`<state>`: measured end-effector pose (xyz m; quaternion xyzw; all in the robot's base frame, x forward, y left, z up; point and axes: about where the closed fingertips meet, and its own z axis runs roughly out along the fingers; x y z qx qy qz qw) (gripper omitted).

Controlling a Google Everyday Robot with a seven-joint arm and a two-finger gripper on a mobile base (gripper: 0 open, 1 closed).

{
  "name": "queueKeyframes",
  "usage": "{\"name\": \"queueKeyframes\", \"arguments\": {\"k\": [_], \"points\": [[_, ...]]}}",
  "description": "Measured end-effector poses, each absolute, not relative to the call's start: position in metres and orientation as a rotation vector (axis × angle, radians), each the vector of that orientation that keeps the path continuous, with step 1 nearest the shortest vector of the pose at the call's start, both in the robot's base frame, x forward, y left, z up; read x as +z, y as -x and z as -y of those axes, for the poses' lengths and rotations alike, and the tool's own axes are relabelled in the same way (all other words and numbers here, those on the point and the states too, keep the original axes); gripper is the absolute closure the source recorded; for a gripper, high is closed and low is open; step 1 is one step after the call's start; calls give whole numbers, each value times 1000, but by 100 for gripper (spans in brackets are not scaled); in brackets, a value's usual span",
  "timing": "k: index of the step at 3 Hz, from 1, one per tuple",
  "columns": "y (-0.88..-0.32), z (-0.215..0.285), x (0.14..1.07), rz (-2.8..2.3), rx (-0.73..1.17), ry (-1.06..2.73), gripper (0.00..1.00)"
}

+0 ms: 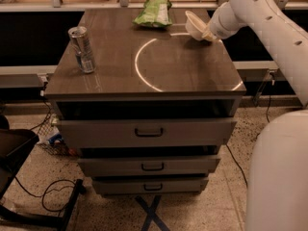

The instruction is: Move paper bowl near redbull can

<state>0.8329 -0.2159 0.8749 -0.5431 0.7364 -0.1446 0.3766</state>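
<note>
Paper bowl [194, 24] is tipped up on edge at the far right corner of the surface [187, 71], pinched by its rim in the gripper [207, 32]. The gripper is clamped on it, w/ the white arm [255, 11] reaching in from the right. Tilt looks like a one-sided rim grip: bowl hangs off that edge, open face turned left. Just left, green snack bag [154, 12] lies at the back edge, apart from the bowl. Redbull can [82, 49] stands upright well apart, over at the left edge. Judging by that, carry goes left & toward the front, passing the bag, w/ set-down beside the can w/o knocking it.
</note>
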Motion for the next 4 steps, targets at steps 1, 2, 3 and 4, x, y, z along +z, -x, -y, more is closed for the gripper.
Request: {"name": "queueKeyframes", "arguments": {"k": [1, 2, 3, 4], "points": [[-833, 216, 875, -1883, -370, 1389, 100], [-832, 218, 892, -1868, -452, 1426, 100], [-828, 218, 931, -1806, -581, 1474, 100], [-818, 210, 975, -1717, -694, 1533, 100]]}}
